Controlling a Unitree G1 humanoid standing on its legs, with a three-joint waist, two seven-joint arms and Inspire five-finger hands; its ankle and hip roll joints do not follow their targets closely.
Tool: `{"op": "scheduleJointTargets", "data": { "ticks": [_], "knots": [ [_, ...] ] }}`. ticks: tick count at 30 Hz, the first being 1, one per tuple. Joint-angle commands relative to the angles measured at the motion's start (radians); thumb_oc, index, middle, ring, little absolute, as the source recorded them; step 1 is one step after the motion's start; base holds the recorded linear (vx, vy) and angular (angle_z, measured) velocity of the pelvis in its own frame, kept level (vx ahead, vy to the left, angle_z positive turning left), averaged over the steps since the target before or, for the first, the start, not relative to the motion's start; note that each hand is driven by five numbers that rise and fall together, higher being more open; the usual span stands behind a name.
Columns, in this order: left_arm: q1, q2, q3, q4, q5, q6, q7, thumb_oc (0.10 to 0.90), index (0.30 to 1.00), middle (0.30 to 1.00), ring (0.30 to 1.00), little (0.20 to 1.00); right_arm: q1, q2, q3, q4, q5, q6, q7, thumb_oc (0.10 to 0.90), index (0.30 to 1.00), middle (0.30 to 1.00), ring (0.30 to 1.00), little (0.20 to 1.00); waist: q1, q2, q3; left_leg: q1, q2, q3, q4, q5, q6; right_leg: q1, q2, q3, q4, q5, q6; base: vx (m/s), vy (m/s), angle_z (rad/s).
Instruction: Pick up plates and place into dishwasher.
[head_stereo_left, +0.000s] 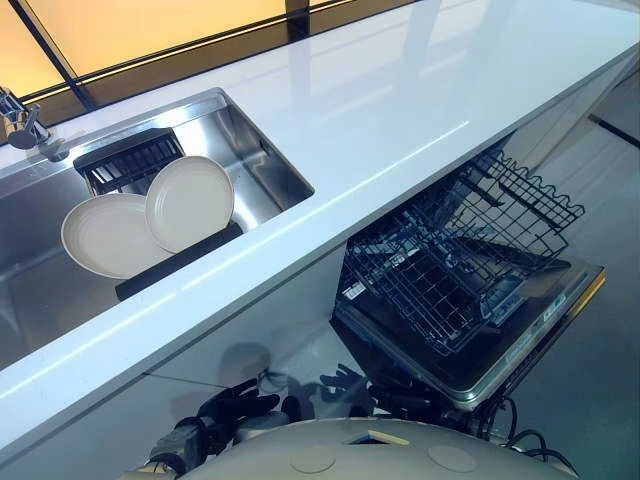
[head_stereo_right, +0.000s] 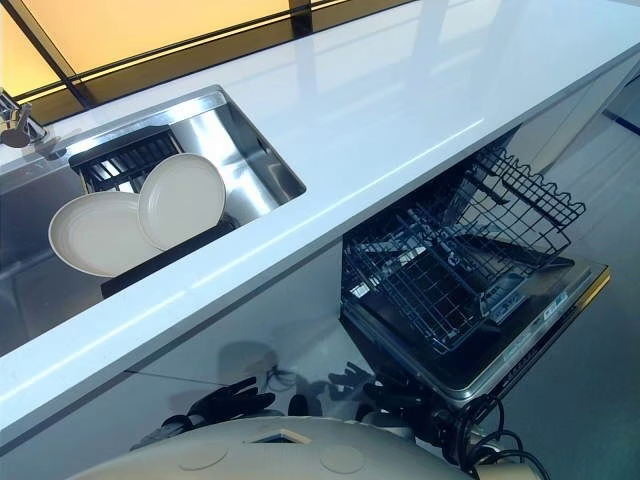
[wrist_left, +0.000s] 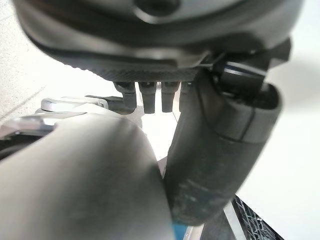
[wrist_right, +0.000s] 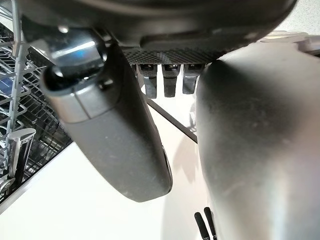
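While both hands (head_stereo_left: 235, 405) (head_stereo_left: 385, 395) hang low with fingers relaxed, two plates (head_stereo_left: 190, 203) (head_stereo_left: 108, 236) are seen leaning in the sink (head_stereo_left: 265, 150) well beyond them; the dishwasher (head_stereo_left: 520, 330) rack (head_stereo_left: 450, 260) nearby is pulled out.

Bright, uneven light overall. Warm amber glow from the window (head_stereo_left: 150, 25) behind the bench (head_stereo_left: 400, 110), whose glossy white top carries pale streaks of glare. Steel sink (head_stereo_left: 265, 150) walls mirror the light. Light shadow under the bench edge. Wrist views: near surfaces heavily blurred, dishwasher rack (wrist_right: 20, 100) wires soft.
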Motion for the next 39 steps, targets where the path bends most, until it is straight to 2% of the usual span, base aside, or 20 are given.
{"op": "scheduleJointTargets", "data": {
  "ticks": [1,9,11,14,15,18,19,21,25,26,27,28,30,33,35,37,38,39],
  "knots": [
    [-0.044,-0.03,-0.019,0.054,0.012,-0.017,-0.022,0.8,0.9,0.9,0.9,0.9,-0.015,0.014,0.01,0.026,-0.019,0.001,0.025,0.8,0.9,0.9,0.9,0.9,0.006,0.048,-0.025,-0.016,-0.03,0.028,0.018,-0.088,-0.012,-0.078,0.04,-0.019,0.118,-0.09,0.038,0.0,0.0,0.0],
    [-0.046,-0.031,-0.014,0.053,-0.014,-0.014,-0.033,0.8,0.9,0.9,0.9,0.9,-0.014,0.012,0.005,0.025,-0.016,0.006,0.026,0.8,0.9,0.9,0.9,0.9,0.006,0.047,-0.027,-0.017,-0.03,0.029,0.019,-0.089,-0.011,-0.078,0.039,-0.021,0.12,-0.091,0.038,0.0,0.0,0.0],
    [-0.045,-0.03,-0.015,0.047,0.027,-0.071,-0.036,0.8,0.9,0.9,0.9,0.9,-0.014,0.014,0.005,0.026,-0.015,0.005,0.025,0.8,0.9,0.9,0.9,0.9,0.005,0.047,-0.028,-0.015,-0.03,0.029,0.017,-0.088,-0.013,-0.078,0.04,-0.02,0.12,-0.09,0.038,0.0,0.0,0.0],
    [-0.049,-0.019,-0.067,0.0,0.108,-0.184,-0.083,0.8,0.9,0.9,0.9,0.9,-0.016,0.007,0.012,0.015,-0.009,0.017,0.021,0.8,0.9,0.9,0.9,0.9,0.004,0.051,-0.026,-0.017,-0.029,0.029,0.018,-0.086,-0.015,-0.08,0.041,-0.016,0.121,-0.09,0.04,0.0,0.0,0.0],
    [-0.05,-0.014,-0.093,-0.028,0.123,-0.203,-0.115,0.8,0.9,0.9,0.9,0.9,-0.016,-0.001,0.014,0.002,-0.007,0.025,0.022,0.8,0.9,0.9,0.9,0.9,0.003,0.054,-0.023,-0.019,-0.028,0.029,0.018,-0.085,-0.015,-0.083,0.042,-0.015,0.123,-0.09,0.04,0.0,0.0,0.0],
    [-0.053,0.014,-0.171,-0.147,0.15,-0.195,-0.218,0.8,0.9,0.9,0.9,0.9,-0.017,-0.024,0.018,-0.036,-0.009,0.055,0.022,0.8,0.9,0.9,0.9,0.9,0.0,0.063,-0.015,-0.028,-0.025,0.032,0.021,-0.083,-0.014,-0.094,0.041,-0.011,0.13,-0.09,0.042,-0.05,0.038,-0.01],
    [-0.059,0.042,-0.212,-0.229,0.156,-0.175,-0.282,0.8,0.9,0.9,0.9,0.9,-0.018,-0.042,0.019,-0.066,-0.012,0.081,0.024,0.8,0.9,0.9,0.9,0.9,-0.002,0.07,-0.012,-0.033,-0.024,0.032,0.021,-0.08,-0.014,-0.102,0.041,-0.008,0.132,-0.087,0.044,-0.05,0.043,-0.02],
    [-0.065,0.062,-0.239,-0.302,0.139,-0.145,-0.326,0.8,0.9,0.9,0.9,0.9,-0.017,-0.053,0.021,-0.087,-0.016,0.096,0.025,0.8,0.9,0.9,0.9,0.9,-0.004,0.076,-0.009,-0.033,-0.024,0.03,0.018,-0.077,-0.011,-0.105,0.042,-0.006,0.134,-0.086,0.045,-0.02,0.019,-0.01],
    [-0.094,0.147,-0.268,-0.593,-0.04,0.009,-0.558,0.8,0.9,0.9,0.9,0.9,-0.006,-0.072,0.045,-0.188,0.013,0.165,0.007,0.8,0.9,0.9,0.9,0.9,-0.004,0.082,-0.004,-0.038,-0.026,0.02,0.014,-0.071,-0.007,-0.11,0.04,-0.004,0.138,-0.082,0.05,0.0,0.0,0.0],
    [-0.098,0.166,-0.264,-0.679,-0.118,0.08,-0.626,0.8,0.9,0.9,0.9,0.9,-0.001,-0.073,0.05,-0.215,0.021,0.183,-0.002,0.8,0.9,0.9,0.9,0.9,-0.003,0.082,-0.004,-0.039,-0.027,0.017,0.013,-0.069,-0.005,-0.11,0.04,-0.005,0.137,-0.08,0.051,0.0,0.0,0.0],
    [-0.098,0.171,-0.26,-0.725,-0.147,0.117,-0.648,0.8,0.9,0.9,0.9,0.9,0.002,-0.072,0.053,-0.226,0.025,0.191,-0.008,0.8,0.9,0.9,0.9,0.9,-0.002,0.081,-0.005,-0.039,-0.027,0.015,0.012,-0.069,-0.004,-0.11,0.04,-0.005,0.137,-0.079,0.051,0.0,0.0,0.0],
    [-0.099,0.178,-0.24,-0.855,-0.262,0.232,-0.723,0.8,0.9,0.9,0.9,0.9,0.012,-0.07,0.058,-0.256,0.037,0.209,-0.021,0.8,0.9,0.9,0.9,0.9,0.002,0.08,-0.006,-0.037,-0.028,0.01,0.007,-0.068,-0.001,-0.108,0.039,-0.005,0.133,-0.076,0.052,0.0,0.0,0.0],
    [-0.088,0.155,-0.202,-1.054,-0.436,0.401,-0.809,0.8,0.9,0.9,0.9,0.9,0.029,-0.062,0.054,-0.288,0.045,0.227,-0.033,0.8,0.9,0.9,0.9,0.9,0.011,0.073,-0.009,-0.034,-0.03,0.003,0.002,-0.07,0.003,-0.102,0.038,-0.009,0.128,-0.072,0.053,0.01,-0.045,0.09],
    [-0.062,0.121,-0.177,-1.175,-0.517,0.405,-0.828,0.8,0.9,0.9,0.9,0.9,0.044,-0.051,0.05,-0.321,0.045,0.249,-0.044,0.8,0.9,0.9,0.9,0.9,0.018,0.065,-0.012,-0.033,-0.031,-0.002,0.002,-0.076,0.005,-0.098,0.038,-0.009,0.122,-0.068,0.052,0.02,-0.044,0.05],
    [-0.05,0.106,-0.168,-1.247,-0.629,0.414,-0.835,0.8,0.9,0.9,0.9,0.9,0.057,-0.042,0.058,-0.35,0.045,0.265,-0.056,0.8,0.9,0.9,0.9,0.9,0.019,0.059,-0.015,-0.031,-0.03,-0.007,0.002,-0.079,0.006,-0.093,0.04,-0.007,0.116,-0.066,0.05,0.02,-0.035,-0.01],
    [-0.051,0.062,-0.146,-1.298,-0.809,0.5,-0.84,0.8,0.9,0.9,0.9,0.9,0.064,-0.042,0.067,-0.347,0.05,0.257,-0.052,0.8,0.9,0.9,0.9,0.9,0.02,0.055,-0.017,-0.028,-0.031,-0.01,0.002,-0.082,0.008,-0.089,0.041,-0.003,0.113,-0.067,0.047,0.02,-0.016,-0.02],
    [-0.059,0.021,-0.128,-1.333,-0.931,0.551,-0.808,0.8,0.9,0.9,0.9,0.9,0.061,-0.038,0.066,-0.337,0.046,0.255,-0.046,0.8,0.9,0.9,0.9,0.9,0.022,0.049,-0.02,-0.026,-0.03,-0.01,0.002,-0.086,0.008,-0.087,0.042,-0.002,0.111,-0.069,0.045,0.03,-0.037,-0.03],
    [-0.071,-0.018,-0.123,-1.363,-1.091,0.57,-0.751,0.8,0.9,0.9,0.9,0.9,0.054,-0.034,0.064,-0.323,0.041,0.253,-0.042,0.8,0.9,0.9,0.9,0.9,0.023,0.045,-0.022,-0.025,-0.029,-0.01,0.002,-0.089,0.007,-0.086,0.042,-0.002,0.112,-0.071,0.043,0.04,-0.041,-0.02]
  ]
}}
